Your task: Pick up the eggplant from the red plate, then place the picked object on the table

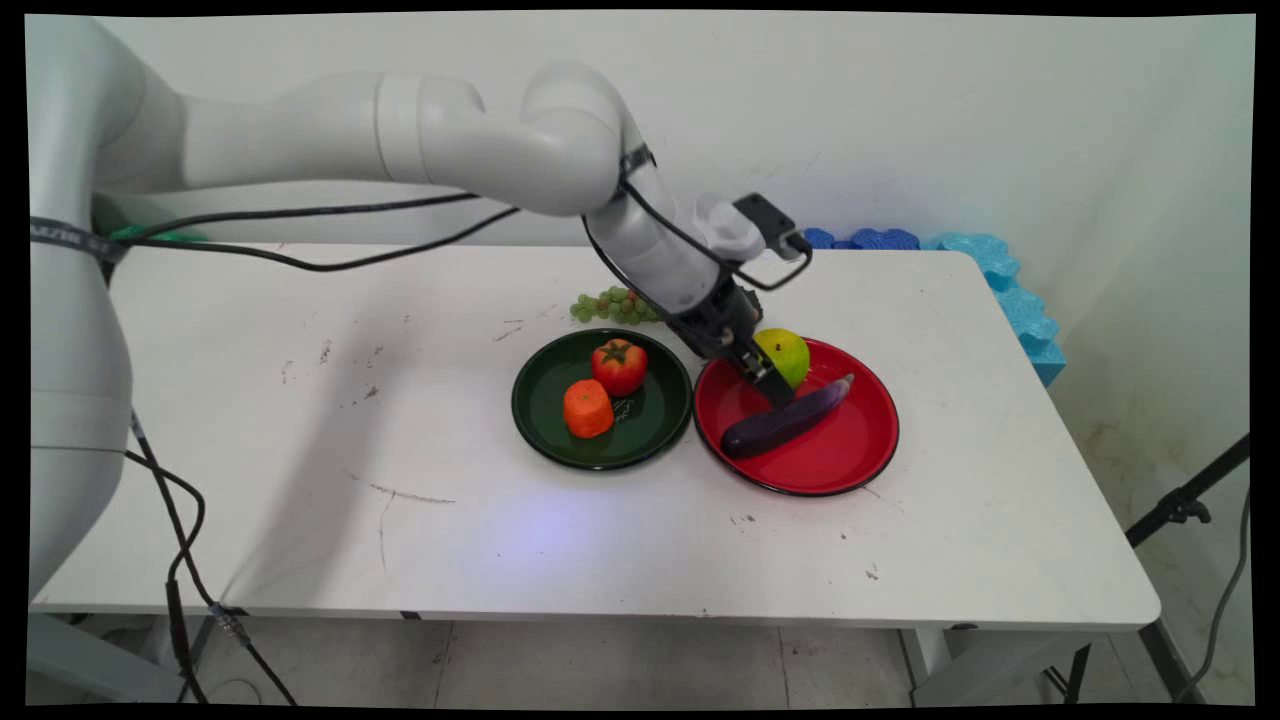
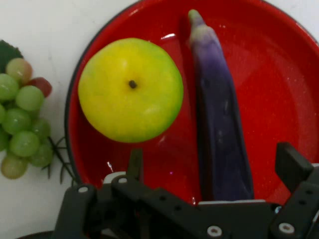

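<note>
The worktop [image 1: 300, 480] is white, marked with grey scuffs. On it, the plate [image 1: 840, 470] under the black gripper [image 1: 772, 385] is glossy red with a dark rim. It carries a deep purple aubergine [image 1: 785, 420] that pales to lilac at its tip, and a yellow apple [image 1: 785, 355] blushed with green. Beside the red plate stands a dark green plate [image 1: 540, 420], bearing a red tomato [image 1: 619, 366] with a green calyx and an orange carrot piece [image 1: 587, 409]. Behind the dark green plate, the grapes [image 1: 610, 305] are pale green, a few reddish.

Two plates, red [image 1: 830, 470] and green [image 1: 545, 425]; one eggplant [image 1: 785, 420]; one apple [image 1: 785, 352]; one tomato [image 1: 619, 366]; one carrot piece [image 1: 587, 409]; one grape bunch [image 1: 610, 305].
</note>
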